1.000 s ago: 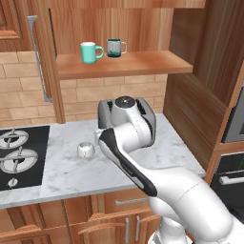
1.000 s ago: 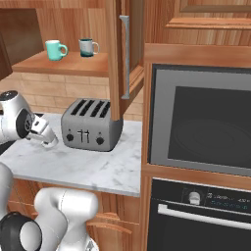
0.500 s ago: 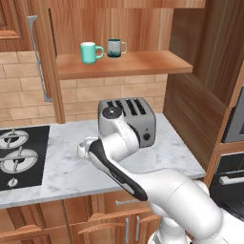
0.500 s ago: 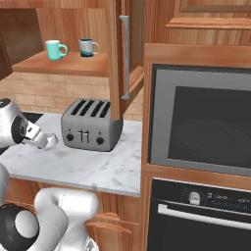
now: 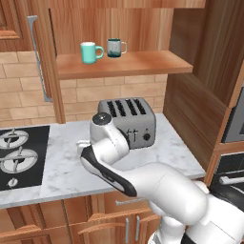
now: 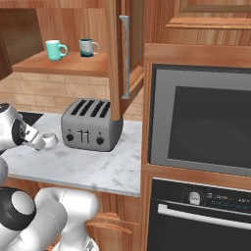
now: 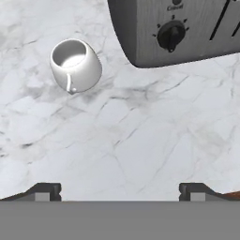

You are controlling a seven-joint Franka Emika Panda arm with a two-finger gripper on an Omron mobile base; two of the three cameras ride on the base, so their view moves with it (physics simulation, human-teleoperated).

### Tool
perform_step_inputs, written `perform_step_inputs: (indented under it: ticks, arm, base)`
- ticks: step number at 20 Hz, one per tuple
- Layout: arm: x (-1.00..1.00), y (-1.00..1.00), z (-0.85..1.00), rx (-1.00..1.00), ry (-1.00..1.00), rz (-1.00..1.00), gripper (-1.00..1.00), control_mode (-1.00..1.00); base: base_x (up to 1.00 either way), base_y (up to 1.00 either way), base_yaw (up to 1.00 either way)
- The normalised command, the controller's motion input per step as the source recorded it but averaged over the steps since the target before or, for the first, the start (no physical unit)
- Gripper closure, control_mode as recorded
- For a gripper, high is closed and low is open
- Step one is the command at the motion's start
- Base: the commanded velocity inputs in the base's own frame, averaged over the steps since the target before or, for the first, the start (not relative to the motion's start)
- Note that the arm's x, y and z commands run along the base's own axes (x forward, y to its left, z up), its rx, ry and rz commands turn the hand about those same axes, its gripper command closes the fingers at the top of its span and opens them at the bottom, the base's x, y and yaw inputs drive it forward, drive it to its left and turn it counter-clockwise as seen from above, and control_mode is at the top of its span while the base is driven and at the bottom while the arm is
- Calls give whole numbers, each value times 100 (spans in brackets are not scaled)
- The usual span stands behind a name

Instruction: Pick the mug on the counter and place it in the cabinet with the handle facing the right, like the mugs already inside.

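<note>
The small white mug [image 7: 75, 64] stands upright on the marble counter [image 7: 140, 131], at the upper left of the hand view, its handle turned toward the camera. My gripper [image 7: 120, 191] hovers above the counter short of the mug, open, with nothing between its wide-set fingertips [image 7: 47, 190]. From the right base view the mug [image 6: 50, 139] sits just left of the toaster, with my hand close beside it. In the open cabinet, the shelf [image 5: 143, 64] holds a teal mug [image 5: 89, 52] and a grey-and-teal mug [image 5: 115, 47], handles to the right.
A silver toaster [image 5: 128, 121] stands on the counter just right of the mug. A black stove top [image 5: 19, 157] lies to the left. The cabinet door with its long metal handle [image 6: 125, 56] hangs open above the toaster. A built-in oven [image 6: 206, 122] fills the right side.
The arm has shifted slightly left from in front of the toaster to just over the counter beside the mug. The jaws stayed open; the mug has not moved.
</note>
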Motion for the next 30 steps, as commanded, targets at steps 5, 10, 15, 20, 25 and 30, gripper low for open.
perform_step_inputs:
  ticks: [5,10,15,20,25,30]
  arm:
    - [27,17,-23,0,0,-3,-100,-100]
    - [26,14,-18,0,0,-3,-100,-100]
    - [22,10,-7,0,0,-3,-100,-100]
    - [25,2,-3,0,0,-2,-100,-100]
    - [22,0,-10,0,0,-2,-100,-100]
    - [19,5,-17,1,0,-2,-100,-100]
  base:
    - [0,0,0]
    - [0,0,0]
    - [0,0,0]
    - [0,0,0]
    - [0,0,0]
    - [0,0,0]
